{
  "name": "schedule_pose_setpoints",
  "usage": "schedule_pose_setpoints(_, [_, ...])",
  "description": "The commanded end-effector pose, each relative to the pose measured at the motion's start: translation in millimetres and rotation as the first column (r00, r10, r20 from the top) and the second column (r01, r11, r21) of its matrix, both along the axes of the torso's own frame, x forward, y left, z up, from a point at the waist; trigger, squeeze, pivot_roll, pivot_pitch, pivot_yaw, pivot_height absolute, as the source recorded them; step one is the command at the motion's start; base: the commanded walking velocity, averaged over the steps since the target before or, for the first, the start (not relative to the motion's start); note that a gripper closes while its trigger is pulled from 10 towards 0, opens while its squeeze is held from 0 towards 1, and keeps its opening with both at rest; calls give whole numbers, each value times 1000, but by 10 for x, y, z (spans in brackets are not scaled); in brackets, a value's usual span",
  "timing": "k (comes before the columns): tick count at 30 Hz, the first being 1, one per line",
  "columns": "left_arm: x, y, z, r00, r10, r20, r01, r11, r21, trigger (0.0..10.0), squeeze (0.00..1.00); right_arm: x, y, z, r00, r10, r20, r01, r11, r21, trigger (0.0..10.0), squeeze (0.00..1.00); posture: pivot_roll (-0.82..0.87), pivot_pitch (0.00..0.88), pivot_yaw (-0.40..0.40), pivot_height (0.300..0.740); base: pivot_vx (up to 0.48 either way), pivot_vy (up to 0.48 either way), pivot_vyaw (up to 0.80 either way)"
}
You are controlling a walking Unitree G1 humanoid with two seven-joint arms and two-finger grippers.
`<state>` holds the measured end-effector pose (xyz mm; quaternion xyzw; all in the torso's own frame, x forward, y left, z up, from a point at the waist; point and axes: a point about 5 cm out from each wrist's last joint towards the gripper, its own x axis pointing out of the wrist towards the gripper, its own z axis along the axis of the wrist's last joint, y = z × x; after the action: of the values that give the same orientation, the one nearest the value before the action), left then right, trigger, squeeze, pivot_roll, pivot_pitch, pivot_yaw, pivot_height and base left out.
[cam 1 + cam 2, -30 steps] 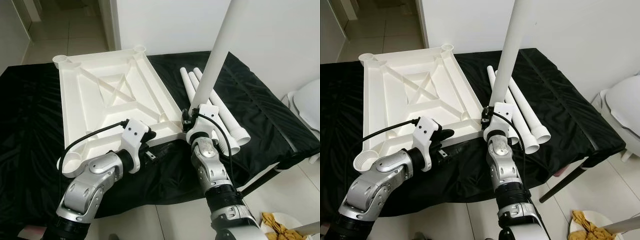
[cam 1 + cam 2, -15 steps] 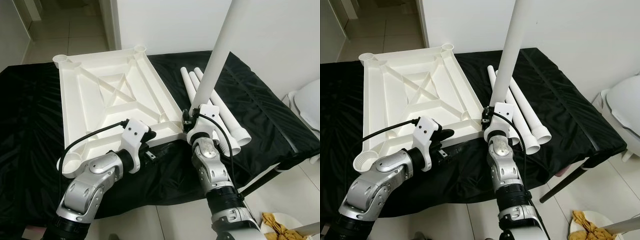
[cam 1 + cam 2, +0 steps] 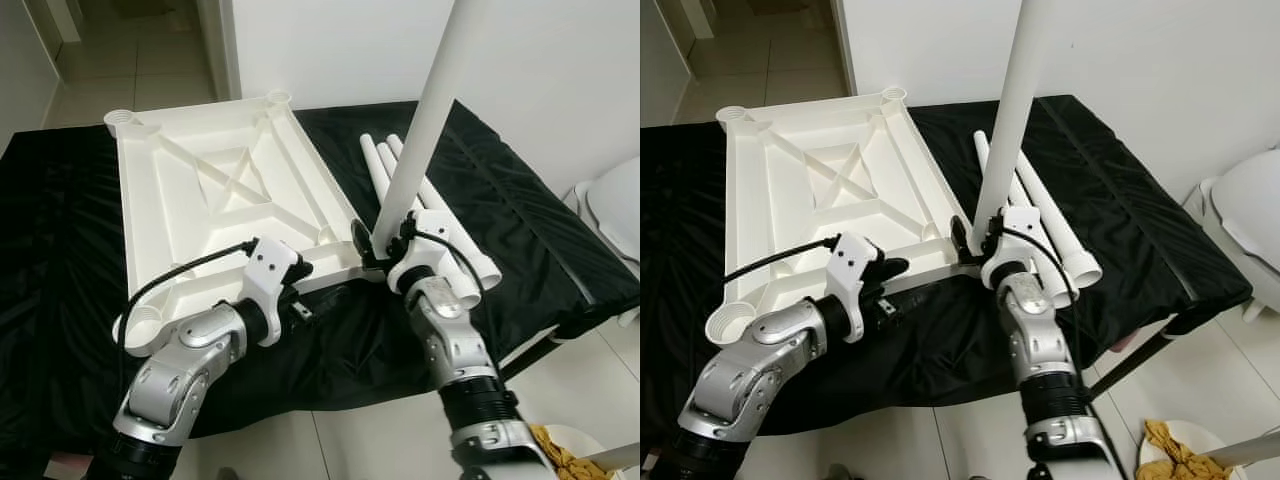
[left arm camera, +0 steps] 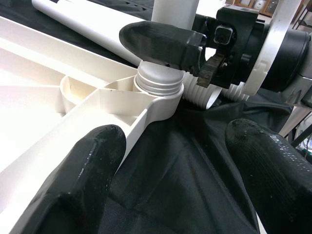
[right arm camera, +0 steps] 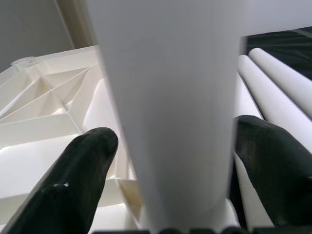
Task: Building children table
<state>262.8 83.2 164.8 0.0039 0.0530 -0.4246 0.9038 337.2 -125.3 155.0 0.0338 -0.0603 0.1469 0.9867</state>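
One white plastic children's tabletop (image 3: pixel 225 190) lies underside up on your black cloth (image 3: pixel 520 200). One upright white tubular leg (image 3: pixel 425 120) stands in its near right corner socket (image 4: pixel 158 87); your right gripper (image 3: pixel 380 240) is open around the leg's base. Your left gripper (image 4: pixel 180 161), fingers spread wide, brackets the tabletop's near edge. Three loose white legs (image 3: pixel 450 235) lie beside.

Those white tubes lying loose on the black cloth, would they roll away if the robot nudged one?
Probably, at least a little. The loose legs are smooth round tubes, so a sideways push should roll them. The wrinkled black cloth and their flared ends may slow that. They look like hollow plastic, so likely stiff and light.
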Motion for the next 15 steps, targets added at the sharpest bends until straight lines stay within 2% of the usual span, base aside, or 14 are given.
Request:
schedule_pose_setpoints(1, [-4, -23, 8, 1000, -12, 3, 12, 1000, 0, 10000, 0, 11, -43, 22, 999, 29, 13, -29, 1000, -6, 10000, 1000, -58, 43, -13, 740, 0, 0, 0])
schedule_pose_setpoints(5, [-6, -24, 8, 1000, -15, 3, 15, 1000, 3, 10000, 0, 57, -171, 50, 994, 108, 15, -107, 993, -58, 10000, 1000, -57, 42, -12, 740, 0, 0, 0])
schedule_pose_setpoints(6, [-5, -24, 8, 1000, -15, 3, 15, 1000, 3, 10000, 0, 75, -210, 52, 991, 132, 11, -131, 988, -80, 10000, 0, -57, 39, -11, 740, 0, 0, 0])
schedule_pose_setpoints(10, [-2, -24, 9, 1000, -15, 3, 15, 1000, 3, 10000, 0, 106, -266, 52, 986, 166, 3, -164, 979, -117, 10000, 0, -55, 36, -12, 740, 0, 0, 0])
schedule_pose_setpoints(15, [10, -24, 15, 1000, -16, 8, 16, 1000, 5, 10000, 0, 184, -331, 28, 961, 275, -40, -278, 949, -149, 10000, 0, -50, 27, -11, 740, 0, 0, 0])
